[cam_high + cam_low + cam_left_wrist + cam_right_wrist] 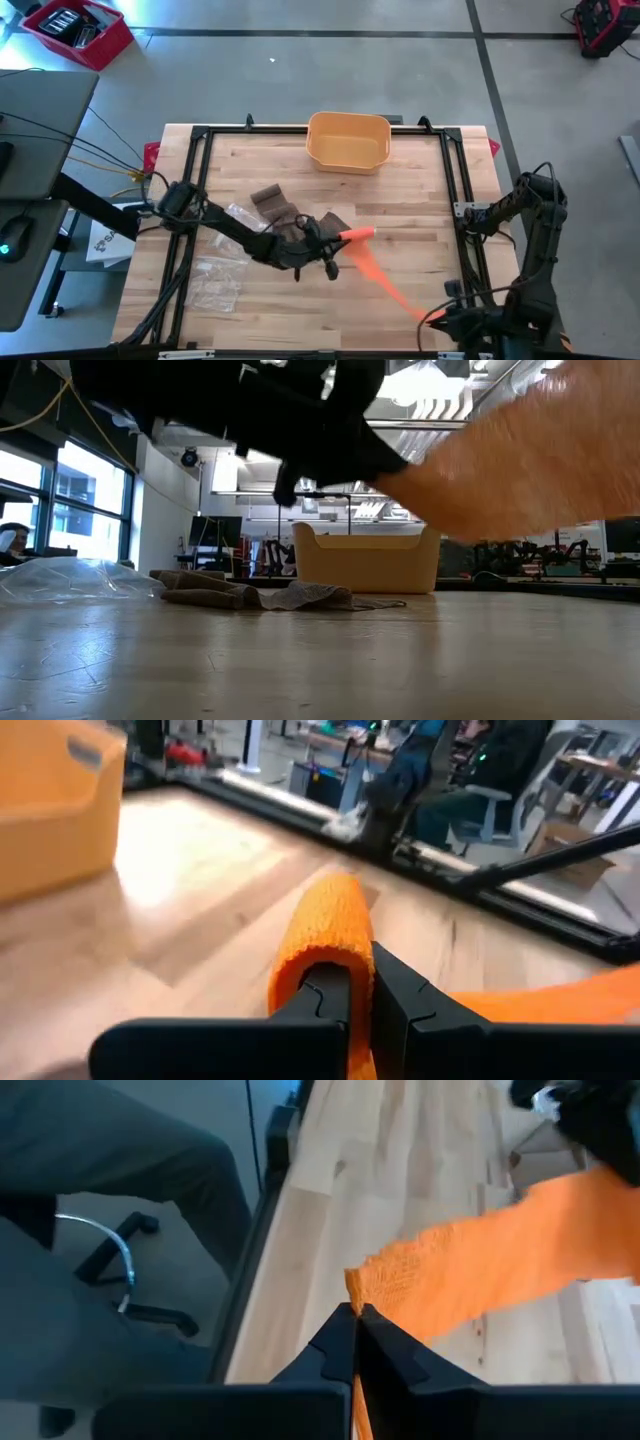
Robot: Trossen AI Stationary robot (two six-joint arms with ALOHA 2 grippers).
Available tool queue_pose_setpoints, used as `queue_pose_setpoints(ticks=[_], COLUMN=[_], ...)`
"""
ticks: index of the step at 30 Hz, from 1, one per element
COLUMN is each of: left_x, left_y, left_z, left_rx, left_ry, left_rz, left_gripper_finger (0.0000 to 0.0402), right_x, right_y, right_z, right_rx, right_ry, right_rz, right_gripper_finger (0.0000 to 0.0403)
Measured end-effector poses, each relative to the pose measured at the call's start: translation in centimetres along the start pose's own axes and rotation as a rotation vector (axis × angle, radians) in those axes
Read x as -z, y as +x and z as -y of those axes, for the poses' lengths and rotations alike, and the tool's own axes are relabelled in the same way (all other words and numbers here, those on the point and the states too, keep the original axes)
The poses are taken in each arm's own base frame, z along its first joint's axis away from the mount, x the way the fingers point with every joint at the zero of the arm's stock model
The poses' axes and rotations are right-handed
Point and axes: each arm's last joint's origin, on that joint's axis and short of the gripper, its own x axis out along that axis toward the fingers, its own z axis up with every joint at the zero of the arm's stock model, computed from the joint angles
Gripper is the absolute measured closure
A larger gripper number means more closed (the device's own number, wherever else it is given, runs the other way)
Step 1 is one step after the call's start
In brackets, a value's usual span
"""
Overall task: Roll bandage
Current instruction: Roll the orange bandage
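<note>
The orange bandage runs as a strip above the wooden table, from a rolled part at mid-table toward the near right corner. My left gripper is shut at the rolled part. My right gripper is shut on the strip's other end. In the low view the bandage fills the upper right, with a dark gripper beside it. My left gripper comes in nearly level from the table's left. The bandage's rolled end is wrapped over and around one of its shut fingers. The roll is off the table, and the strip leads away from it. My right gripper pinches the strip's free end between its two fingertips, at the edge of the cloth, slanting down from the table's near right. The strip runs from there, lifted clear of the table, toward the other gripper.
A yellow bin stands at the far middle of the table. Brown cloth and clear plastic bags lie left of centre. A black frame runs along the table's sides. People sit beyond the table edges in the wrist views.
</note>
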Motion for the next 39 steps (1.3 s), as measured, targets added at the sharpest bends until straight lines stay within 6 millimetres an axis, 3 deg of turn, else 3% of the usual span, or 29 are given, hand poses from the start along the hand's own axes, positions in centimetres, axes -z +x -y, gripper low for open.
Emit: queue_pose_setpoints(ticks=[4,8,18,28,33,39], left_x=[2.1,2.5,1.9,2.0,2.2,1.6], left_y=[0.5,0.3,-1.1,-2.3,-2.9,-4.1], left_z=[-0.4,0.1,1.5,3.0,3.8,6.3], left_rx=[-0.003,0.026,0.066,0.17,0.239,0.316], left_ry=[-0.023,-0.046,-0.028,-0.105,-0.122,-0.05], left_rz=[-0.049,-0.047,-0.042,-0.06,-0.082,-0.051], left_gripper_finger=[0.0396,0.0396,0.0396,0.0391,0.039,0.039], right_x=[-0.6,-1.5,-6.5,-8.6,-8.6,-7.5], right_y=[0.0,-0.8,-5.6,-5.3,-3.7,-1.8], right_z=[0.7,2.1,9.1,16.5,19.3,21.8], right_rx=[0.054,0.214,0.715,0.938,0.9,0.827], right_ry=[-0.076,-0.145,-0.15,-0.093,-0.08,0.022], right_rz=[0.056,0.211,0.526,0.373,0.204,0.031], right_gripper_finger=[0.0403,0.0403,0.0403,0.0403,0.0403,0.0403])
